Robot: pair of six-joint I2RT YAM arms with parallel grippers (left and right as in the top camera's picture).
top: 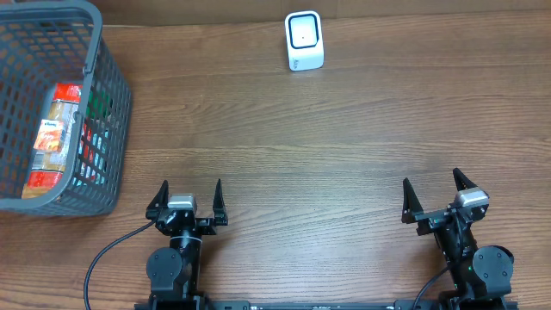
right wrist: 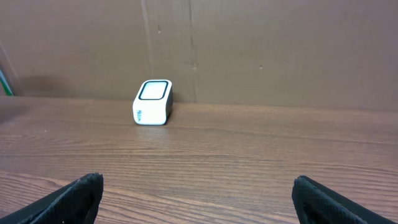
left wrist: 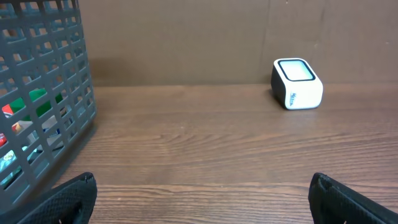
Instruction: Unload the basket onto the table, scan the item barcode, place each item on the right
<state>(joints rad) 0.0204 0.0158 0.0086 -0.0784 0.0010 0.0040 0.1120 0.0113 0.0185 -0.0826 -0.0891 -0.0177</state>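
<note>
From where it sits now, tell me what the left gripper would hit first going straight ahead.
Nothing on the table, it seems: the left gripper points along bare wood between the basket and the scanner, so it would likely reach the brown back wall first.

From my overhead view I see a brown wood-grain table (top: 284, 138) filling the frame. A dark grey plastic mesh basket (top: 116, 129) sits at about ten o'clock, cut off by the left edge, its handle (top: 93, 43) folded down along the rim on the three o'clock side. A black cable (top: 108, 254) curls across the tabletop at about seven o'clock. On the right wrist feed, a plain brown board wall (right wrist: 280, 50) stands behind the table at twelve o'clock, with a vertical seam (right wrist: 189, 50) running down it.
</note>
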